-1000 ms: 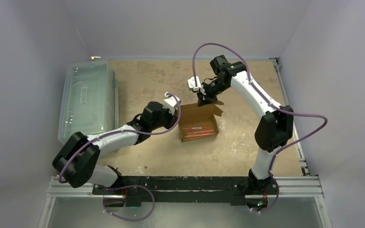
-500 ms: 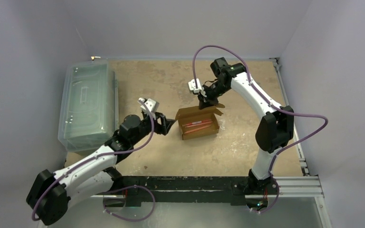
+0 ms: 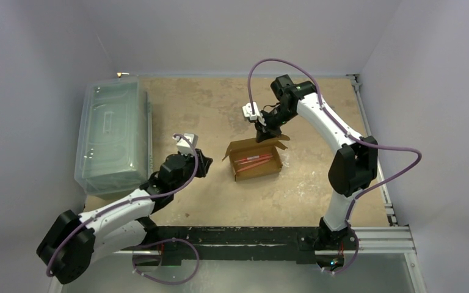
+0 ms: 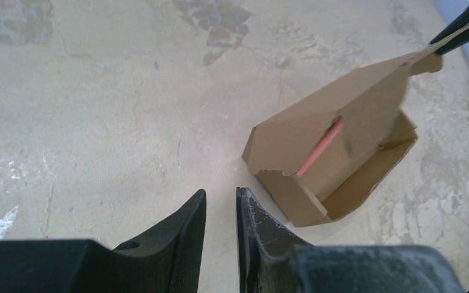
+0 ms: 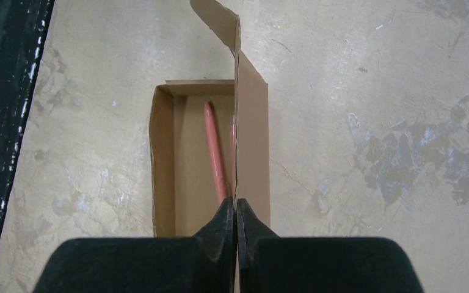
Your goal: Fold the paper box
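Note:
The paper box is a small brown cardboard mailer standing open on the table, with red pens lying inside. Its lid flap stands upright at the far side. My right gripper is shut on that flap's top edge; in the right wrist view the jaws pinch the thin cardboard edge above the box and a red pen. My left gripper hovers left of the box, apart from it. Its jaws stand slightly open with nothing between them, and the box lies ahead to the right.
A large clear plastic bin lies along the table's left side. Aluminium rails run along the near edge and the right edge. Grey walls enclose the table on three sides.
My left arm drew back to the left, away from the box. Its jaws opened wide, then narrowed. The box shifted slightly. The right gripper kept its hold on the lid flap.

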`<move>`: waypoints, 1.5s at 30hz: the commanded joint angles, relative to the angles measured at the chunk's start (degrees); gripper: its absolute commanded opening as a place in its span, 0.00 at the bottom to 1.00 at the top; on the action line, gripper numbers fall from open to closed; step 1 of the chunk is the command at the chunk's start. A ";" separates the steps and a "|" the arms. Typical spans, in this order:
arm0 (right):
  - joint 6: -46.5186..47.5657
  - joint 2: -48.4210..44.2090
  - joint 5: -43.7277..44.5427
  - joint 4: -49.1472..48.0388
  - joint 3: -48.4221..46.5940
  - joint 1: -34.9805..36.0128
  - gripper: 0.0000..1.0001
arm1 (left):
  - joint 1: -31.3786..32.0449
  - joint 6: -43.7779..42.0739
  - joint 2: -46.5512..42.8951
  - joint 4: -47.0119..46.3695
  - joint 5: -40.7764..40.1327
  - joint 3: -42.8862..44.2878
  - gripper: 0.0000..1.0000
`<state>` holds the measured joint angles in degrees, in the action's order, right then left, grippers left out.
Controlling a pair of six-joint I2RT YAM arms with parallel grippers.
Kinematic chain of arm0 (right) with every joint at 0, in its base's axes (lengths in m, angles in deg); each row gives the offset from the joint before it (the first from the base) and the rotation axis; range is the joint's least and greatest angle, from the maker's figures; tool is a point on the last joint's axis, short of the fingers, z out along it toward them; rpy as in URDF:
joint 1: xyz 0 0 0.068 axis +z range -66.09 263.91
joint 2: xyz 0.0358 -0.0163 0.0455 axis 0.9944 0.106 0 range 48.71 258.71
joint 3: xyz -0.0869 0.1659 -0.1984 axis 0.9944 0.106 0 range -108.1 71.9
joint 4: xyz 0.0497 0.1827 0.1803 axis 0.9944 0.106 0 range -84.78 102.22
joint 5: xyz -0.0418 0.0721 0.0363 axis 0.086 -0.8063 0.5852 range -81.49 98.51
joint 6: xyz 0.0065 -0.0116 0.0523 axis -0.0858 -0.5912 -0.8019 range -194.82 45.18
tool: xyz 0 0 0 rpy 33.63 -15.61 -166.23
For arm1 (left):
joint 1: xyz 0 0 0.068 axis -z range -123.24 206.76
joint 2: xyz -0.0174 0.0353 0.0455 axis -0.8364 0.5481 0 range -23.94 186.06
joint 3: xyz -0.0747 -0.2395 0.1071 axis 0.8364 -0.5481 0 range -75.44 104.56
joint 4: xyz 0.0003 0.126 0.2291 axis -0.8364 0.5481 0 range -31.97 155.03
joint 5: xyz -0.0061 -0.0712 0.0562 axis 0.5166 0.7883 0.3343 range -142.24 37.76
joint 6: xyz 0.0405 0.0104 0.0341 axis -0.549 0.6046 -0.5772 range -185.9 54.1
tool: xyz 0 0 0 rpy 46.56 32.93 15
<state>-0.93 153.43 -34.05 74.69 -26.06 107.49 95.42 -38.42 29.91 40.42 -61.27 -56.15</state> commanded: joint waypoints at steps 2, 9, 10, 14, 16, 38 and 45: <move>1.17 -2.60 -1.55 1.68 -1.10 0.04 0.00 | 0.00 1.29 6.84 -7.30 1.84 2.60 0.23; 1.50 -2.39 -2.16 2.74 -1.83 0.07 0.00 | -0.01 1.56 14.05 -12.74 6.36 4.54 0.22; 1.48 -2.30 -2.25 2.82 -1.96 0.00 0.00 | 0.04 1.64 14.88 -13.59 7.14 4.67 0.21; 1.36 -2.09 -2.50 2.81 -1.94 0.06 0.00 | 0.02 1.94 18.32 -15.97 10.40 5.56 0.20; 1.26 -2.07 -2.65 2.83 -1.94 0.03 0.00 | 0.02 2.28 19.53 -16.80 11.62 5.82 0.20; 1.35 -1.20 -4.45 3.35 -1.78 0.00 0.00 | 0.05 8.64 26.49 -28.29 17.92 4.66 0.19; 1.75 -1.19 -4.46 3.66 -1.42 0.07 0.00 | 0.02 9.45 27.63 -29.67 18.62 3.87 0.19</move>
<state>-0.16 153.32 -36.07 76.81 -26.23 107.46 95.42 -30.37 57.01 15.50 -44.36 -52.13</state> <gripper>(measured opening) 0.008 0.190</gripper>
